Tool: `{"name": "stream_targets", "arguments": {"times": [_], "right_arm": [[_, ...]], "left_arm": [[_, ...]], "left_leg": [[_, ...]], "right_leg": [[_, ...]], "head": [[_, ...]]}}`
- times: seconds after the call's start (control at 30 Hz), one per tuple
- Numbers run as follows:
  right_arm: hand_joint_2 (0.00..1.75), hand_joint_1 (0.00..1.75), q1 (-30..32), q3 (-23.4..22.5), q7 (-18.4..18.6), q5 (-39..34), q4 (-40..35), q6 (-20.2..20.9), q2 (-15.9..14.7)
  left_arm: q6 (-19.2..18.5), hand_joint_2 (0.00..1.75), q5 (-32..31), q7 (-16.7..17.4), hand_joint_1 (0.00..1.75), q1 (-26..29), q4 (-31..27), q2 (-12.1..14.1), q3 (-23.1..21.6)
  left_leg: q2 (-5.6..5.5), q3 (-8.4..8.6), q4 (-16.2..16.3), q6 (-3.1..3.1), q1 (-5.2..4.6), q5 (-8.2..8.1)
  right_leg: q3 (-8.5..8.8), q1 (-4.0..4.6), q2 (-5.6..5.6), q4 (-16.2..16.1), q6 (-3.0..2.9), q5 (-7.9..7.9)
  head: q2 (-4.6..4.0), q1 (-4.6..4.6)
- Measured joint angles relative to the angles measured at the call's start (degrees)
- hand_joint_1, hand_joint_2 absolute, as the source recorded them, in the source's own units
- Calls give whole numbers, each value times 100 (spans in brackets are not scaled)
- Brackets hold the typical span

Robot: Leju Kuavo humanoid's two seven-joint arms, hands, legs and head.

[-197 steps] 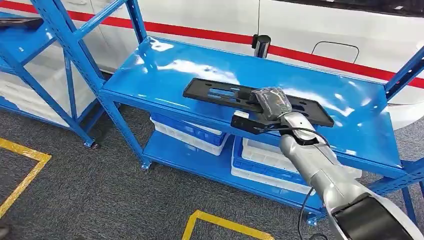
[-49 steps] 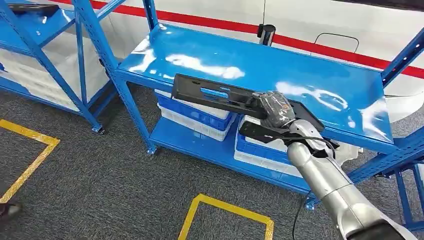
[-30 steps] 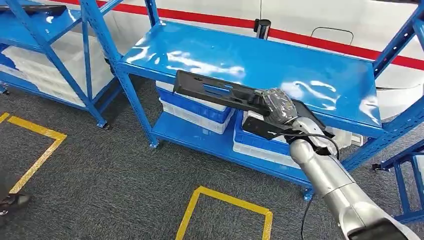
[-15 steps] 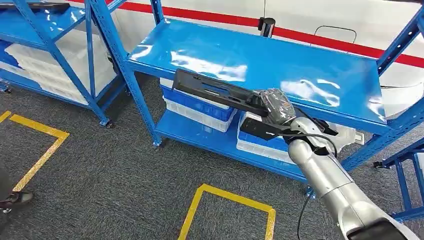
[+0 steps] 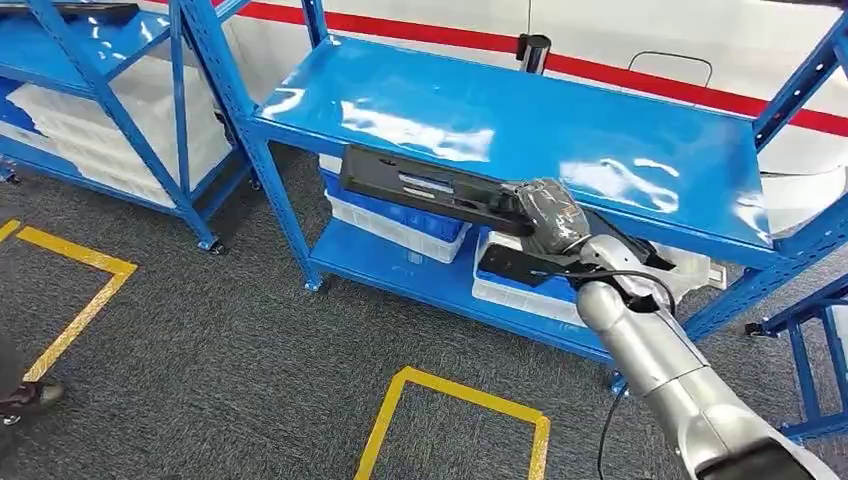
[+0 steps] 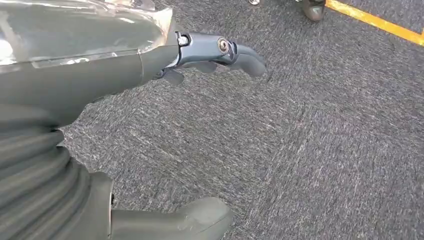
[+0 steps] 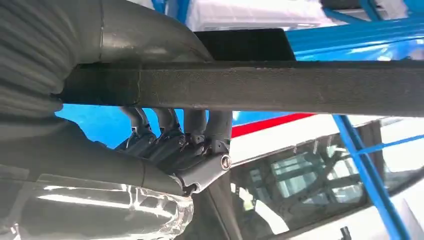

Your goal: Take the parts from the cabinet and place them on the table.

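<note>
I am gripping the long black part (image 5: pixel 440 190) with my right hand (image 5: pixel 545 212), fingers (image 7: pixel 200 125) curling over its flat edge and thumb wrapping the other side. The part is sitting clear of the blue cabinet (image 5: pixel 520 120), out in front of the top shelf's front lip and overlapping it from this angle; one end is reaching toward the cabinet's left post, the other is hiding behind my hand. The part is a flat, matte, rigid panel with elongated slots cut through it. The shelf top is glossy painted metal, throwing bright reflections. White and blue plastic crates (image 5: pixel 395 205) are sitting on the lower shelf, beneath the part.

My left hand (image 6: pixel 150 125) is hanging over grey carpet (image 6: pixel 310 150), fingers and thumb spread apart, holding nothing. The carpet is coarse and short-piled, and open floor is stretching in front of the cabinet, marked with yellow tape lines (image 5: pixel 450 395). A second blue rack (image 5: pixel 100 60) is standing to the left, with a gap between the two frames.
</note>
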Motion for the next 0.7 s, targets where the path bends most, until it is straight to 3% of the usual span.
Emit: {"name": "stream_targets", "arguments": {"times": [0.07,0.1,0.17,0.2,0.23,0.27,0.3,0.37,0.4,0.43,0.5,0.57,0.63,0.7], "right_arm": [[175,147,3,-11,-4,-31,-98,48,-39],[175,147,0,-9,-6,-41,-126,52,-68],[175,147,12,-4,-11,-46,-155,55,-94],[175,147,37,-4,-11,-46,-155,59,-107],[175,147,67,-4,-11,-46,-157,59,-118],[175,147,94,-2,-11,-46,-157,61,-129],[175,147,104,-2,-11,-46,-166,63,-136],[175,147,85,-9,-11,-44,-183,94,-144],[175,147,78,-7,-11,-44,-183,103,-149],[175,147,82,-2,-11,-44,-194,114,-146],[175,147,102,2,-9,-39,-199,131,-151],[175,147,86,-2,-9,-39,-210,133,-149],[175,147,73,-2,-11,-39,-232,135,-146],[175,147,78,11,-11,-24,-229,142,-149]], "left_arm": [[0,175,0,0,0,-5,0,-2,0],[0,175,-2,0,0,-11,0,-4,0],[-4,175,-2,2,0,-7,0,-9,0],[-2,175,-2,4,0,-5,0,-11,0],[-4,175,-2,4,0,2,0,-11,0],[-4,175,-2,6,0,9,0,-15,0],[-4,175,-2,7,0,9,0,-20,0],[-4,175,-2,7,0,1,0,-26,0],[-4,175,-2,9,0,1,0,-6,0],[-4,175,-2,11,0,-3,0,-2,0],[-4,175,-2,9,0,19,0,-9,0],[2,175,-2,11,0,28,0,-4,0],[4,175,-2,4,0,16,0,-7,0],[7,175,-2,4,0,17,0,-7,0]], "left_leg": [[30,37,-112,91,78,96],[22,25,-134,109,78,115],[18,-15,-131,136,86,136],[1,-34,-127,130,86,144],[-11,-43,-126,120,89,153],[-34,-45,-124,108,99,159],[-53,-44,-114,92,115,161],[-94,-49,-67,26,140,142],[-105,-88,-31,-35,108,124],[-118,-119,-9,-72,106,134],[-144,-153,-26,-127,119,171],[-137,-183,30,-180,165,112],[-41,-410,567,-227,168,-262],[-8,-851,1528,-258,168,-692]], "right_leg": [[-80,24,5,74,15,-62],[-177,30,11,302,-7,-236],[-576,14,13,1282,-54,-705],[-745,15,16,1725,-49,-864],[-809,12,16,1948,-16,-925],[-725,-1,16,1847,24,-878],[-489,-15,16,1469,80,-736],[158,-75,42,299,196,-355],[265,-64,123,120,167,-448],[246,-30,128,107,85,-406],[217,-10,106,159,30,-399],[209,-55,79,138,-79,-358],[205,-29,63,138,-177,-356],[190,13,29,140,-204,-351]], "head": [[0,0],[0,15],[0,22],[0,26],[0,26],[0,24],[0,24],[0,26],[0,33],[0,16],[0,11],[0,9],[0,-11],[0,-7]]}}
